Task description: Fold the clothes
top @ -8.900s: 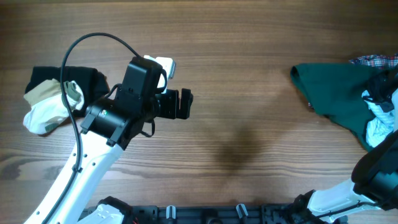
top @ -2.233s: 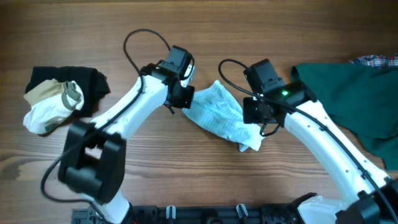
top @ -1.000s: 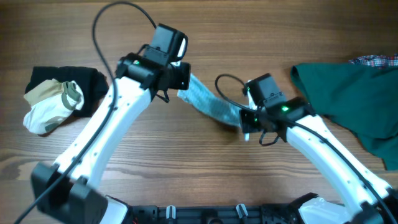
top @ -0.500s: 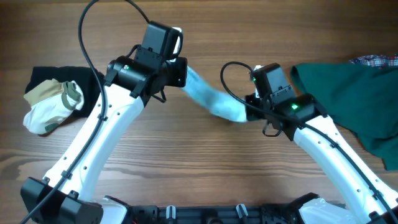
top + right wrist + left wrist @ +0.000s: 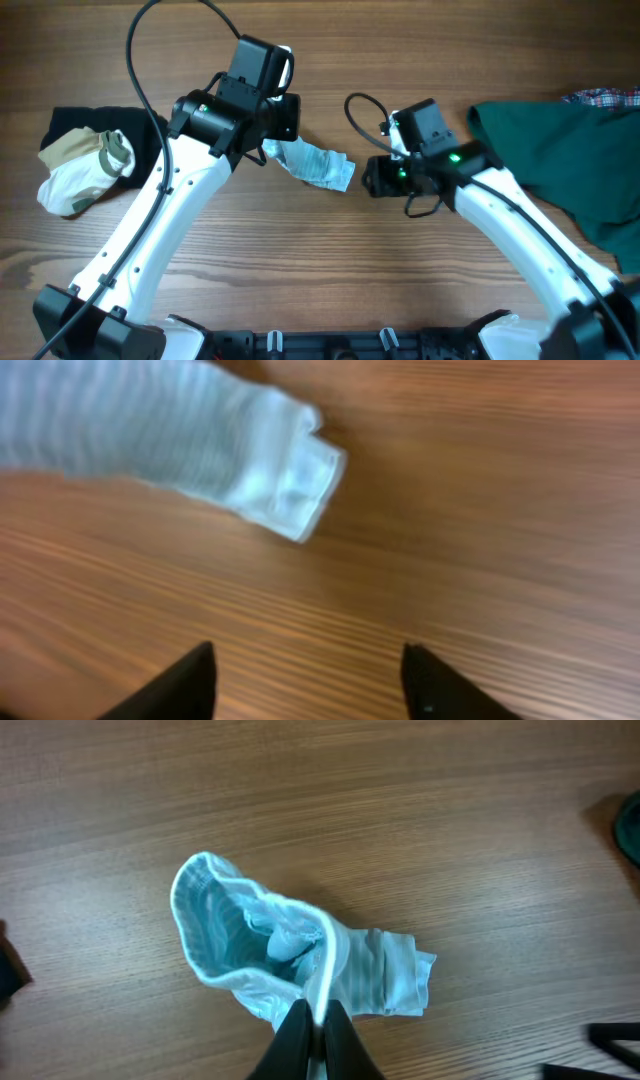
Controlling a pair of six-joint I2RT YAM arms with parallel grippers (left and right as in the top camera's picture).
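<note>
The pale-blue-and-white striped garment (image 5: 312,163) hangs from my left gripper over the wooden table between the two arms. My left gripper (image 5: 274,143) is shut on its upper edge; in the left wrist view the fingers (image 5: 318,1020) pinch the hem of the garment (image 5: 290,955). To the right of the garment my right gripper (image 5: 371,178) stands open, apart from it. In the right wrist view the open gripper (image 5: 308,653) holds nothing, and the garment's loose end (image 5: 215,440) hangs ahead of it.
A big dark green garment (image 5: 555,150) is spread at the right edge, with a plaid cloth (image 5: 605,97) behind it. A black cloth (image 5: 115,125) and a white-and-beige bundle (image 5: 78,172) lie at the far left.
My right gripper has opened and let go of the striped garment. Its freed end now hangs loose, so the garment no longer stretches between the arms. The left grip is unchanged.
</note>
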